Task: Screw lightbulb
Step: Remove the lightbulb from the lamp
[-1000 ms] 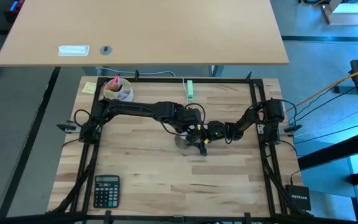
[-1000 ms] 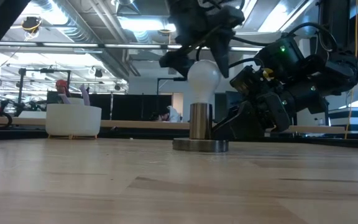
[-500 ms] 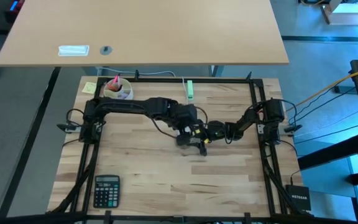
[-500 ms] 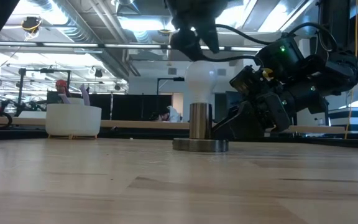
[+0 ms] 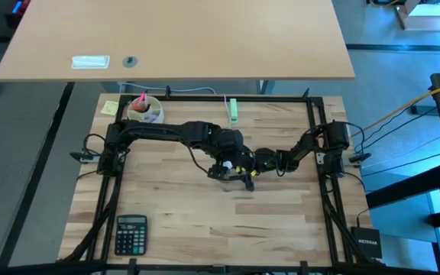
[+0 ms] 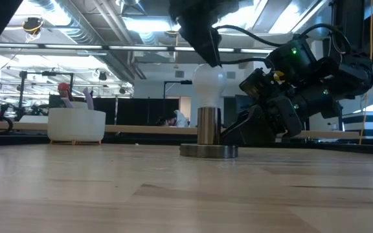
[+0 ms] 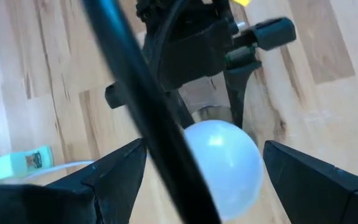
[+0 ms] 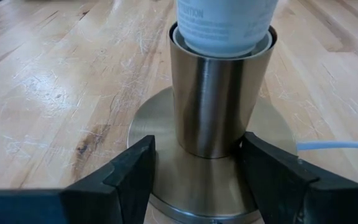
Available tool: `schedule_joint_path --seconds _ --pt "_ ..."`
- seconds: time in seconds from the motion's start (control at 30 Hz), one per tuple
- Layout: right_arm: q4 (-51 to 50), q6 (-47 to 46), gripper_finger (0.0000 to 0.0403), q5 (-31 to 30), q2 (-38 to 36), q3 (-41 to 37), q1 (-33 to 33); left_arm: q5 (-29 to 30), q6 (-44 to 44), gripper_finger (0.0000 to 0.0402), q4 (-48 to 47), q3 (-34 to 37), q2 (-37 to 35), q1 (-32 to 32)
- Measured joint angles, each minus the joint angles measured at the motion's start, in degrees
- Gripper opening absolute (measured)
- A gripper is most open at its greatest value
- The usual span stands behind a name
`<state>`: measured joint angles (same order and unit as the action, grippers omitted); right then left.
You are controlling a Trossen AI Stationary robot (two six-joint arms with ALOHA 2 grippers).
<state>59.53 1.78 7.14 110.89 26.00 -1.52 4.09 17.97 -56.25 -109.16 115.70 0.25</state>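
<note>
Wooden surface (image 5: 174, 214) carries the metal socket (image 6: 208, 134) at its middle, with the lightbulb (image 6: 208, 84) seated upright in it. Left end effector (image 7: 197, 171) hovers just above the bulb's head — fingers spread, not gripping. Right end effector (image 8: 197, 171) sits low, its fingers flanking the socket column without touching it.
</note>
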Motion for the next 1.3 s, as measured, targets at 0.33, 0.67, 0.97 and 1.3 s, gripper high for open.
schedule_joint_path --seconds 0.33,0.67,0.97,1.3 --pt "0.0 0.0 0.0232 0.0 0.0 0.0 0.0 -3.4 3.8 0.0314 -1.7 0.0 1.6 0.4" --pt "0.0 0.0 0.0227 0.0 0.0 0.0 0.0 -3.4 4.9 0.0314 -1.8 0.1 4.1 0.6" --pt "-0.1 0.0 0.0227 0.0 0.0 0.0 0.0 -2.4 -5.8 0.0254 -1.6 0.0 4.1 1.0" --pt "-0.2 -0.5 0.0227 0.1 0.0 0.0 0.0 -0.6 -42.2 0.0275 -1.8 0.0 4.1 1.0"
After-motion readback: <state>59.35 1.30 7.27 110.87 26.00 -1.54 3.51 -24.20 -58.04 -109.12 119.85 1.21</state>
